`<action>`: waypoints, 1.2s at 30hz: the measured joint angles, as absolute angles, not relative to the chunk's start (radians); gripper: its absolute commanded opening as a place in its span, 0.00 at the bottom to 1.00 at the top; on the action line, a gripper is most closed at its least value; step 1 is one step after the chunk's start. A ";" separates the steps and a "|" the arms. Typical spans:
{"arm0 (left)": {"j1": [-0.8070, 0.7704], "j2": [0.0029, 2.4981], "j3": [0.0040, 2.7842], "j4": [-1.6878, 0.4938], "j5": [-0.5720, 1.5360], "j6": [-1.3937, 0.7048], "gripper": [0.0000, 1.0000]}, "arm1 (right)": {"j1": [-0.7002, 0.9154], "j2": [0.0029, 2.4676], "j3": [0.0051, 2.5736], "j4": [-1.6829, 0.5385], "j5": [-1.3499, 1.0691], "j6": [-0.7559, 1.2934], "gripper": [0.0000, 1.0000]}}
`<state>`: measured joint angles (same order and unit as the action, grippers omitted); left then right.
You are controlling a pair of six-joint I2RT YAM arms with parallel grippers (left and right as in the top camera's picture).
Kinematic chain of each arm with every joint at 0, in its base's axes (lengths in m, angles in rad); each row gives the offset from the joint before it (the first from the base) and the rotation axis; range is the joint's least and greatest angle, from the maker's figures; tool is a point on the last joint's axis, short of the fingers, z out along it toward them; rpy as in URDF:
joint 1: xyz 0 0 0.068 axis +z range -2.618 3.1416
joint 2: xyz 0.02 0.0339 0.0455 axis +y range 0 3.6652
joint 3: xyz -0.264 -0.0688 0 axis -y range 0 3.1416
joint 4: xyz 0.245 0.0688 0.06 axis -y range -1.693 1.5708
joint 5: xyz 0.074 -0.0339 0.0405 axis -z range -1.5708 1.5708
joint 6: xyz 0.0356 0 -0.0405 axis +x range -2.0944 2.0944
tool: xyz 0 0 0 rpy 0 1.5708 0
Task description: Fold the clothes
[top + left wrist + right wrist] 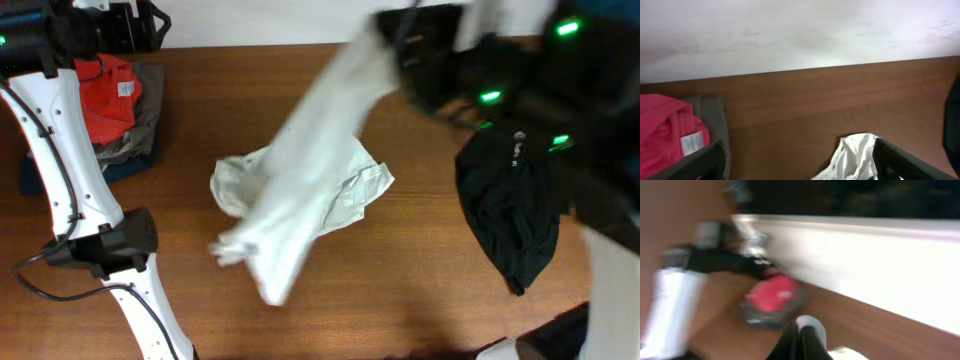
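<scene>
The white T-shirt (300, 190) hangs stretched and motion-blurred from the table's middle up to the back right, its lower part still bunched on the wood. My right gripper (405, 45) is at its top end. In the right wrist view the right gripper (802, 342) is shut, with white cloth (813, 328) pinched at its tip. A black garment (510, 210) with a small white logo lies crumpled on the right. My left gripper (802, 167) stands open and empty above bare wood at the back left, with the white shirt's (855, 155) edge just inside its right finger (900, 160).
A red garment (110, 90) lies on grey and navy folded garments (140, 140) at the back left, beside the left gripper (140, 25). The left arm (70, 190) runs along the left side. Brown table (420, 290) ends at a white wall behind.
</scene>
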<state>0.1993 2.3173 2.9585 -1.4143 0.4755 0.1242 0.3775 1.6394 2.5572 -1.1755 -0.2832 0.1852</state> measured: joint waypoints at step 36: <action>-0.412 2.317 2.893 -1.683 0.260 0.415 0.65 | -0.291 2.050 2.462 -1.287 -0.430 -0.038 0.04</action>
